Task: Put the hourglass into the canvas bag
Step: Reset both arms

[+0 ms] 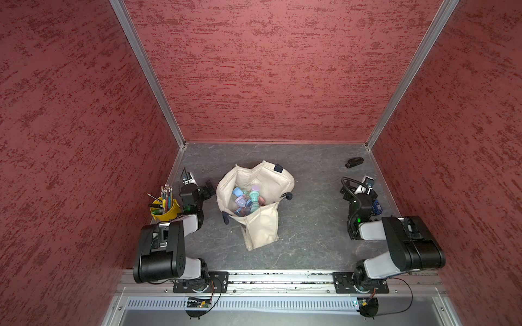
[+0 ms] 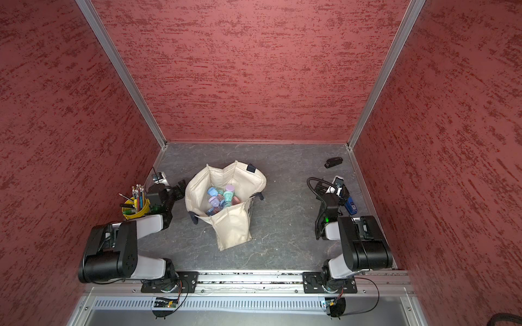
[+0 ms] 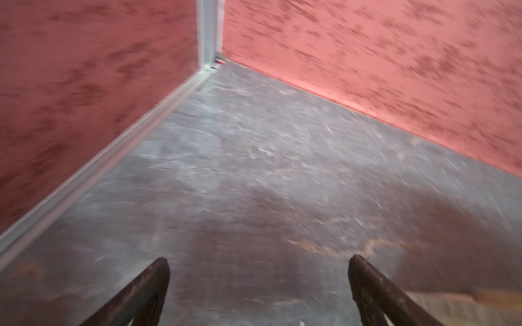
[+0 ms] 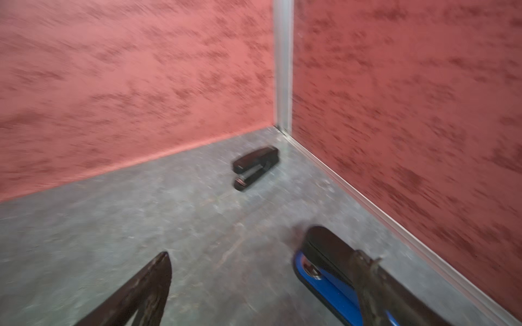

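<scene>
With my left tool (image 3: 260,261) and right tool (image 4: 262,255) both spread wide and empty, the hourglasses (image 1: 248,200) lie heaped inside the bag (image 1: 262,231) mid-surface (image 1: 310,240), light, brittle things I'd pinch by a cap.

Lab robot cell: red panel walls (image 1: 268,70), aluminium frame rails (image 1: 148,73).

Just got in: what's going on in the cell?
Nothing is being handled. The left gripper and right gripper are open and empty, either side of the canvas bag. The bag stands open mid-table with several pastel hourglasses inside; none shows outside it. A black stapler, blue stapler and yellow pencil cup sit off to the sides.
</scene>
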Available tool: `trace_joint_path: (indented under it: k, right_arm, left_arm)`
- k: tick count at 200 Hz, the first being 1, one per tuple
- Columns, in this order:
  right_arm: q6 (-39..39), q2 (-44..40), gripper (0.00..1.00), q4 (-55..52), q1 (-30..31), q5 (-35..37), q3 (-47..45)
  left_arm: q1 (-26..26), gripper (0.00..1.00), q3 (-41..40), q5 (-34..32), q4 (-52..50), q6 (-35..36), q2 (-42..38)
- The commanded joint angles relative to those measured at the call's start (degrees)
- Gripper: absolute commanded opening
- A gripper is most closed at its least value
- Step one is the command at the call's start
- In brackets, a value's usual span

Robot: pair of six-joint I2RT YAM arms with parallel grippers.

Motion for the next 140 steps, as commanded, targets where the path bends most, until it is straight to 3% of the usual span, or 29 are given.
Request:
trace_joint_path:
  k: [1,7,14,22,30,39,47,59,78,140]
  right_arm:
    - [-1.47,0.41,0.99,7.32,-1.35,-8.29,-2.15]
    - [-1.93,1.41,0.99,9.49,-1.54,-8.2,-2.4]
    - [-2.1,1.77,0.99,10.65,-1.57,-8.1,-2.66]
    - [-1.87,1.18,0.99,9.31,-1.57,-8.18,-2.36]
    - [-2.14,1.84,0.99,11.08,-1.57,-8.03,-2.69]
    - [-2.1,1.21,0.99,10.49,-1.43,-8.01,-2.77]
    - [-2.09,1.51,0.99,11.64,-1.43,-7.53,-3.16]
    - [-2.04,1.32,0.99,11.4,-1.4,-7.63,-3.19]
    - [-2.06,1.41,0.99,11.62,-1.43,-7.65,-3.26]
    - [-1.99,1.31,0.99,11.35,-1.41,-7.72,-3.19]
  left_arm:
    - [-4.44,1.0,0.85,6.82,9.62,9.1,4.21]
    - [-5.19,0.99,-1.14,6.3,10.88,9.49,4.05]
    - [-4.85,1.0,-3.68,3.98,20.69,8.38,6.64]
    - [-3.79,1.0,-3.62,2.07,15.73,5.66,4.13]
    - [-4.12,1.0,-4.48,1.03,21.22,6.44,6.14]
    - [-4.8,1.0,-3.2,-0.14,16.01,6.31,4.63]
    - [-5.36,1.0,-3.79,-0.94,19.5,7.12,5.9]
    - [-5.8,1.0,-3.2,-1.94,16.95,7.14,5.18]
    - [-8.77,1.0,-4.03,-7.91,19.64,8.78,5.7]
    - [-7.79,1.0,-3.29,-5.57,18.17,8.39,5.65]
